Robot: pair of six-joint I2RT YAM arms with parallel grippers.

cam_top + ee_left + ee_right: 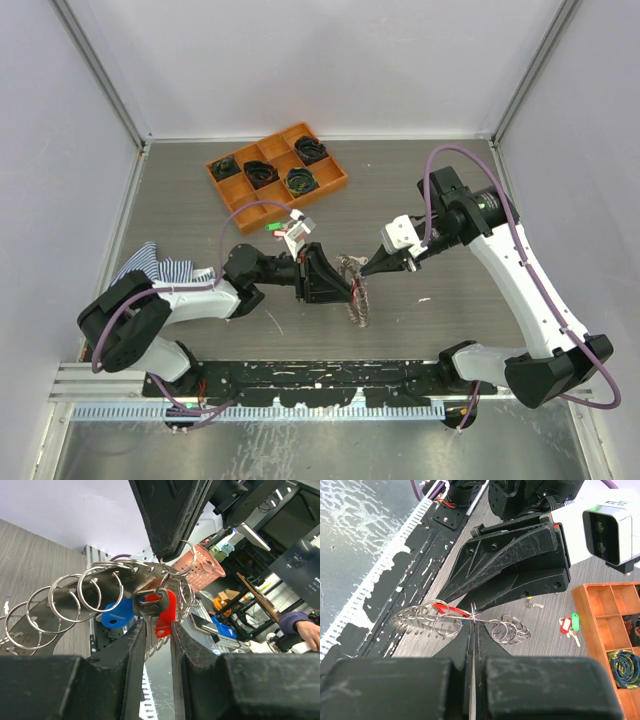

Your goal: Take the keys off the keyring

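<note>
Top view, keyring: we see the keyring between the two grippers over the middle of the worktop, a little toward its near edge.
Top view, grippers: the left gripper reaches in from the left and the right gripper from the right, and the left one meets the ring near its middle, the right one near its upper end.
Top view, surroundings: an orange tray with black coiled bundles sits near the far edge. Loose keys with green and red tags lie just in front of it. A striped cloth lies by the left edge.
Left wrist, fingers: our left fingers stand narrow, with the blade of a key and the lower end of its red tag in the gap. We cannot tell whether they press on it.
Left wrist, ring: a blue tag hangs beside the key, and the right gripper's tips pinch a wire loop just above it.
Right wrist, fingers: our right fingers are closed on the keyring's wire, with no gap showing.
Right wrist, ring: its loops fan out to both sides, and the left gripper's tips meet it from above.
</note>
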